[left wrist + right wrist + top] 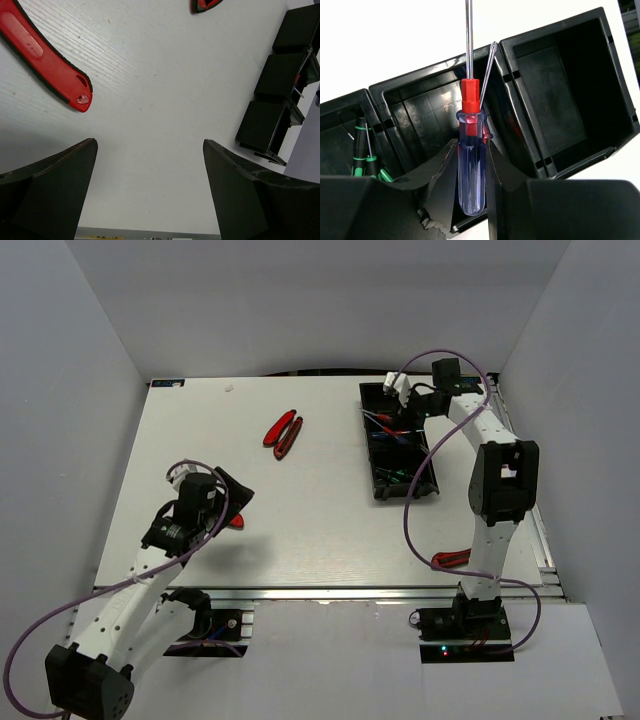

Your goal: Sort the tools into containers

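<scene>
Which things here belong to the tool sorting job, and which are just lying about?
Job: blue-and-red screwdriver, green-handled screwdrivers, lone red-handled tool, red-handled pair on the table, black tray.
Lying about: small white scrap at the far edge.

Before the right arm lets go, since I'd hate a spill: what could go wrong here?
1. The right tool holds the blue-and-red screwdriver by its handle; the shaft reaches past the black tray's far wall, so it might land across the rim.
2. A second screwdriver leans on the middle compartment's divider and could get knocked.
3. The left tool is open, but the red handle lies off to one side; closing would likely miss.
</scene>
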You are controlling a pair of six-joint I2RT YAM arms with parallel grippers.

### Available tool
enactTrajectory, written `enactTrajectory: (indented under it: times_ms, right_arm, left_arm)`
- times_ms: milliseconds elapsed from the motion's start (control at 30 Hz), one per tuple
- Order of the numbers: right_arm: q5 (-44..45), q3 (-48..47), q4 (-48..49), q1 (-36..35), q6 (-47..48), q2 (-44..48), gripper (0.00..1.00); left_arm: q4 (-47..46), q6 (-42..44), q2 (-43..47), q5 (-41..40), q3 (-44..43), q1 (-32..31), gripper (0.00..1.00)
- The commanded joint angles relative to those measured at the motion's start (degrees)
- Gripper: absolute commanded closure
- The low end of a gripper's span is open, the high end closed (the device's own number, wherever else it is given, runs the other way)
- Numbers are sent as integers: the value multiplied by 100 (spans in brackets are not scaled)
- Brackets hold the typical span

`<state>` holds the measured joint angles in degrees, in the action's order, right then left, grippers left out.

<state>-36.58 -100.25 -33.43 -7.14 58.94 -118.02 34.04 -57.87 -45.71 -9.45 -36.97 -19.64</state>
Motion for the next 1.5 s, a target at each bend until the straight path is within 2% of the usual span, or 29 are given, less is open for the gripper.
enactTrajectory:
  times_ms: [0, 100, 367, 467, 500, 600, 900, 1133, 1300, 1467]
  right_arm:
    - [-262, -3, 188, 46, 109, -63, 88]
    - [-332, -82, 56, 37, 197, -177, 84]
    - [-464, 145, -120, 46, 311, -108, 80]
    - [-394, 260, -24, 46, 259, -81, 69]
    - [-368, 286, -23, 46, 241, -81, 61]
    - [-333, 365, 56, 37, 224, -72, 55]
    - [-324, 322, 21, 54, 215, -72, 53]
    - [-814, -231, -759, 46, 39, 165, 50]
    - [-1106, -189, -1884, -305, 1126, 595, 44]
    - [-1019, 653, -3123, -692, 2611, 1270, 32]
  left_arm:
    - [-73, -58, 168, 58, 58, -14, 2]
    - [-29, -58, 194, 31, 41, -14, 2]
    - [-12, -93, 221, 14, 67, -14, 2]
    - [-12, -102, 195, 14, 76, -14, 2]
    - [-12, -93, 177, 22, 59, -14, 2]
    - [-20, -67, 151, 14, 41, -14, 2]
    - [-12, -67, 168, -4, 58, -14, 2]
    - [85, -5, 54, -74, -38, -14, 2]
    - [103, 153, -139, -74, -205, -14, 2]
    - [76, 328, -280, -92, -328, -5, 2]
